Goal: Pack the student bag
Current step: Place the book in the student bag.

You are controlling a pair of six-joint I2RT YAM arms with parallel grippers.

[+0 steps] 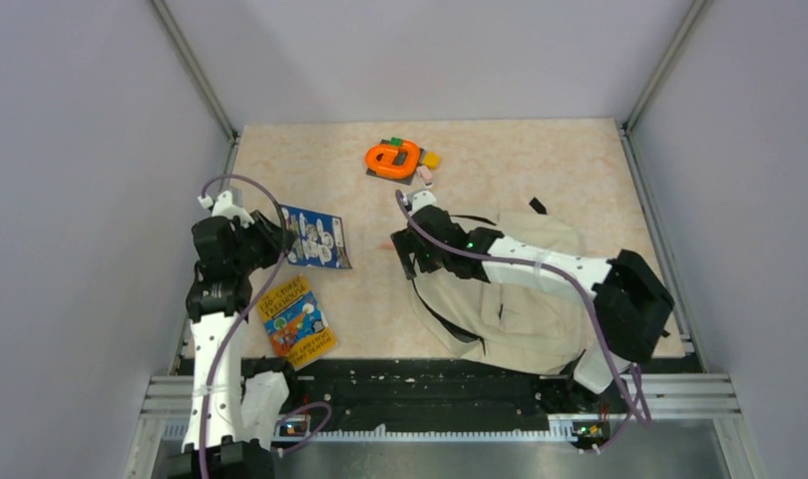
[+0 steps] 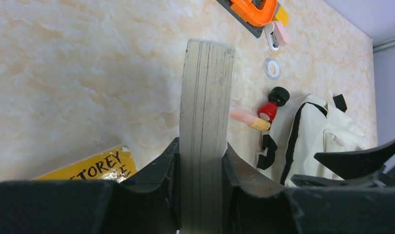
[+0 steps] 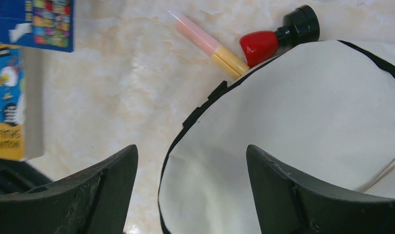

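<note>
Two hazards stand out. The left end effector [image 2: 203, 168] is clenched on a blue book [image 1: 315, 238], pinching it by one edge so that the page block stands up between the fingers in the left wrist view. Held so far from its middle, it could, I judge, pivot or slide out when the arm swings across, and drop onto the second book [image 1: 296, 321] lying flat on the counter [image 1: 540, 160] just nearer the bases. The other risk is at the student bag [image 1: 510, 299], which lies flat on the right half of the counter, partly under the right arm. The right end effector [image 3: 190, 155] hangs released, fingers spread wide over the bag's left edge and grasping nothing. The right wrist view shows only smooth cream fabric bounded by black trim, with no open mouth visible, so a book brought over now would likely snag or skid off the cloth. A pink-and-yellow highlighter [image 3: 207, 43] and a red-and-black marker [image 3: 276, 38] lie right against that edge and could be sent rolling by a careless close, and the two arms could clash there. The bag's long axis seems to run from the far side toward the near edge, slightly slanted. A small black loop at its far end suggests the top points away from the bases, though I cannot tell for sure.
</note>
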